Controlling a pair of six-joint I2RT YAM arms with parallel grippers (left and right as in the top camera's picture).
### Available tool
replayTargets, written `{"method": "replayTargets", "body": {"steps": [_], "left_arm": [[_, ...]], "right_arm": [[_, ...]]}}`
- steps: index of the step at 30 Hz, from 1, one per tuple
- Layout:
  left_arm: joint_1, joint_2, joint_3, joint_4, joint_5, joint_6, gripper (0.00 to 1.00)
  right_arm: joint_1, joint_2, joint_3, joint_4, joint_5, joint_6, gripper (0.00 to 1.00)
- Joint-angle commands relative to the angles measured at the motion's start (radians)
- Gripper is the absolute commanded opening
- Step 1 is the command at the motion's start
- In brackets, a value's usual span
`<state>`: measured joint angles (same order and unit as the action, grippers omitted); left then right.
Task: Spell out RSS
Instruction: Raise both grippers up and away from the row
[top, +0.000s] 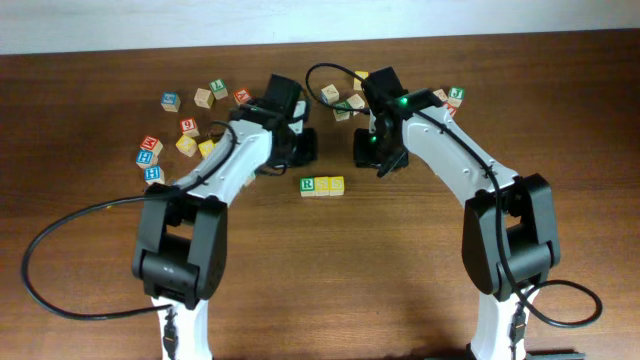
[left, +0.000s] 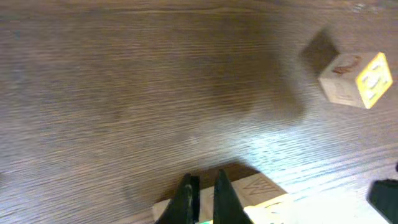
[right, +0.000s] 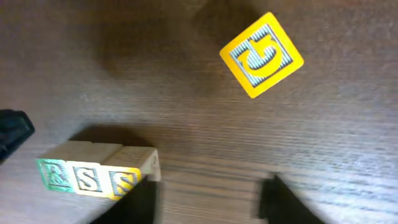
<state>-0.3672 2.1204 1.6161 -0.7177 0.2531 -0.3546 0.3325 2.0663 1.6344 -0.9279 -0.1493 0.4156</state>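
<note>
Left tool: the left tool (top: 298, 148) (left: 204, 177) hangs low over the tabletop (top: 400, 260), its two dark fingers drawn together to a thin slit with nothing between them. It sits just behind the left end of the letter row.
Under the left tool: in its wrist view some pale wooden cubes (left: 261, 190) lie just below the fingertips at the bottom edge; I can't tell which cubes they are.
Left scatter: a loose group of letter cubes (top: 180, 130) lies well left of the row, some blue, some red, some yellow, none touching the row.
Lone cube: a wooden cube with a yellow face (left: 357, 79) sits on its own, tilted to the wood grain, in the left wrist view.
RSS row: the RSS row (top: 322, 186) lies flat mid-tabletop, between the two arms and nearer the front than both tools.
Order: R cube (top: 308, 185) (right: 56, 174), pale with green lettering, then first S cube (top: 323, 185) (right: 89, 180) and second S cube (top: 337, 185) (right: 124, 182), both yellow, side by side and touching.
Right tool: the right tool (top: 368, 150) (right: 205, 193) has its fingers spread wide, bare wood between them, gripping nothing. It stands behind and to the right of the row, apart from it.
G cube: a yellow G cube (right: 262, 55) lies skewed, well clear of the row.
Right scatter: more cubes (top: 345, 100) cluster behind the right tool.
</note>
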Motion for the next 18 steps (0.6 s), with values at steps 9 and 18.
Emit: {"method": "replayTargets", "body": {"steps": [9, 18], "left_arm": [[0.003, -0.003, 0.018, -0.016, -0.014, -0.023, 0.07], [-0.001, -0.003, 0.008, -0.027, -0.014, -0.026, 0.0]], "right_arm": [[0.0, -0.016, 0.02, 0.0, 0.086, 0.003, 0.91], [-0.001, -0.016, 0.02, 0.0, 0.087, 0.003, 0.45]]}}
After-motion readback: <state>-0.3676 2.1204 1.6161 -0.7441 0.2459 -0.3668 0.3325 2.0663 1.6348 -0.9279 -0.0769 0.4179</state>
